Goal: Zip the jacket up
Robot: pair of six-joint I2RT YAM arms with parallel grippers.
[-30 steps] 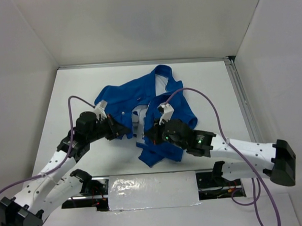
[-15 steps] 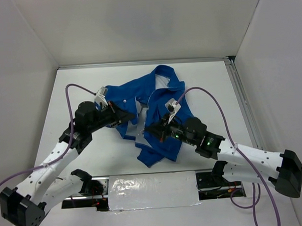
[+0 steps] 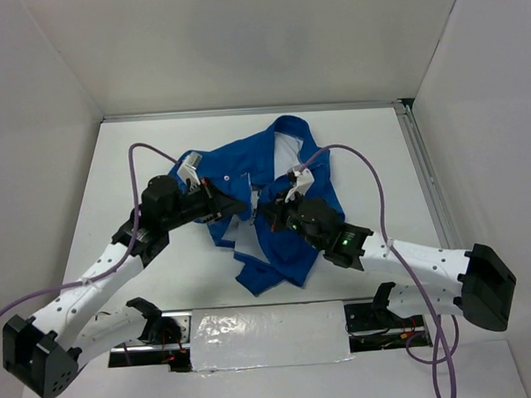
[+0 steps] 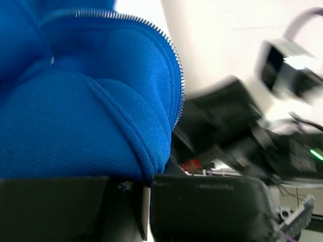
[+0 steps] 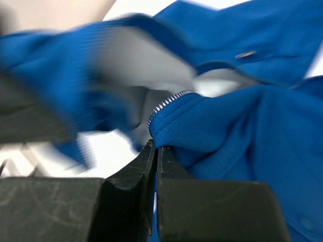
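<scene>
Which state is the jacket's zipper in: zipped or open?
Open: the jacket has its front edges apart, white lining showing between, and zipper teeth bare along one edge.

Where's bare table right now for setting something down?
Free: white table strip between the royal-blue fabric jacket and back wall; right side up to the metal rail; far-left corner. Crowded: centre, where left gripper and right gripper pinch the jacket.

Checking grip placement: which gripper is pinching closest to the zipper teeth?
The right gripper: zipper teeth of the jacket start just above its shut fingertips. The left gripper clamps a rolled fabric fold instead.
</scene>
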